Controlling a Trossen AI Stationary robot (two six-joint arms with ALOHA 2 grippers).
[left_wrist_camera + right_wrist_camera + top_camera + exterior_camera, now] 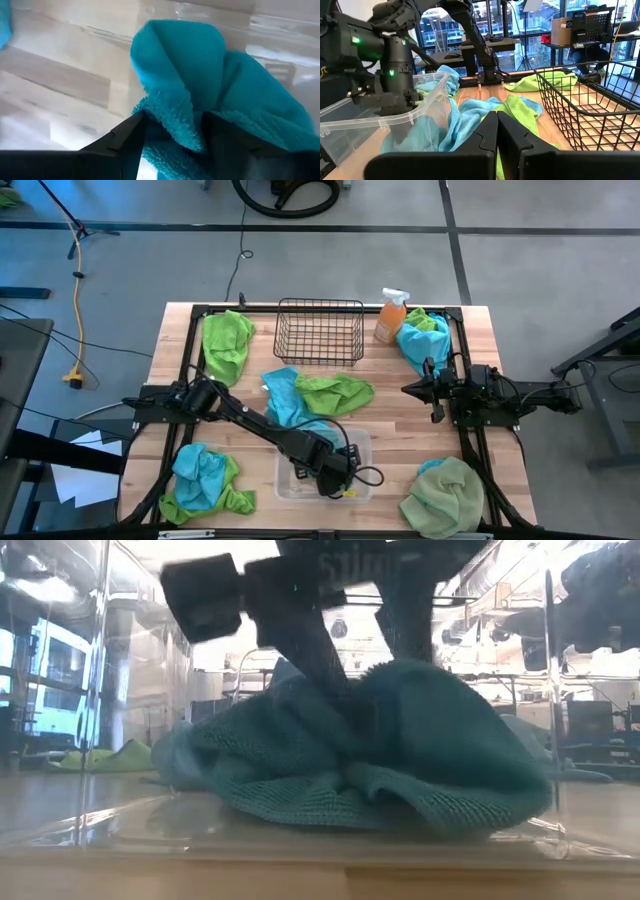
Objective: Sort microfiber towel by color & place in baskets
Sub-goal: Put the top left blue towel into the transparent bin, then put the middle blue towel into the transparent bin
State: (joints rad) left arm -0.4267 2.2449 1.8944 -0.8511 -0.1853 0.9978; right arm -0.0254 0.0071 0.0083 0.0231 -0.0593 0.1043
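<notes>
Turquoise microfiber towel (200, 90) lies bunched on the floor of the clear plastic tub (290, 480) at the table's near edge. Left gripper (172, 132) reaches down into the tub, its fingers (125, 140) parted on either side of a fold of the cloth. Right gripper (497, 131) waits at the table's right side, fingers pressed together, holding nothing. Black wire basket (320, 332) stands at the far edge.

No legible text or nos. anywhere. Partial pale lettering on dark arm housing (345, 560) in low view, too cut off to read.
</notes>
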